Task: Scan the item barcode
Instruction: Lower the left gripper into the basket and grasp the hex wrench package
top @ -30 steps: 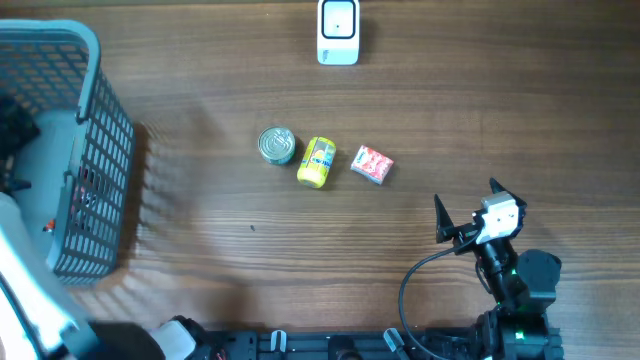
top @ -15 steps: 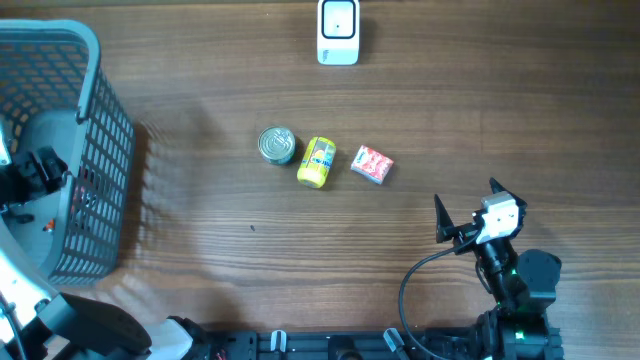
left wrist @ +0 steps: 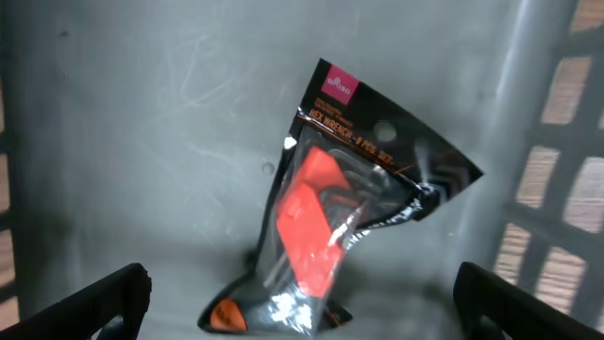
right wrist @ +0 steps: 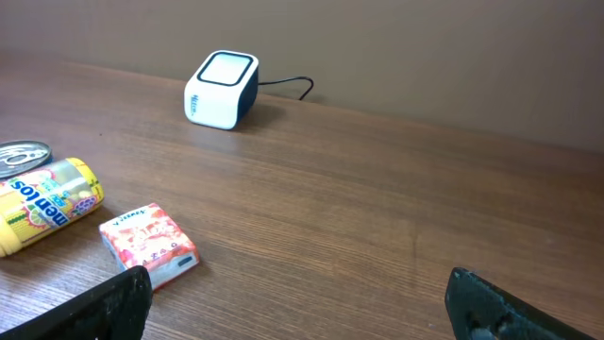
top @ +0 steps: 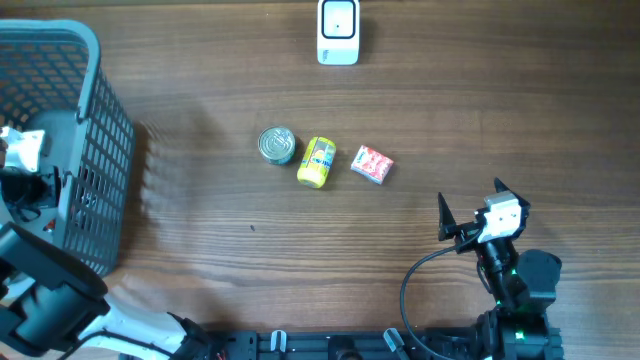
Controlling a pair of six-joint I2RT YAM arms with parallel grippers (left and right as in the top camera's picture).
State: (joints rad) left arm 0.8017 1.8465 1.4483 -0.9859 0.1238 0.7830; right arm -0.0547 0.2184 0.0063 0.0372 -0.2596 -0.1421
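Since left gripper (left wrist: 310,307) hangs wide over black-orange plastic hex wrench pack (left wrist: 349,208) on grey mesh basket (left wrist: 142,142) floor: descend centred, pinch pack's edge (slippery film), barcode unblocked; right gripper (top: 468,195) wide too.

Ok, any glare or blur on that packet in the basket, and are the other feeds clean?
Left wrist: the hex wrench packet is slightly blurred, with glare on its plastic. Overhead: sharp, evenly lit; the basket casts a slatted shadow on the table. Right wrist: sharp, scanner clear.

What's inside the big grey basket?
A black packet with an orange holder of hex wrenches lies on the basket floor. Overhead, the left arm hides part of the inside.
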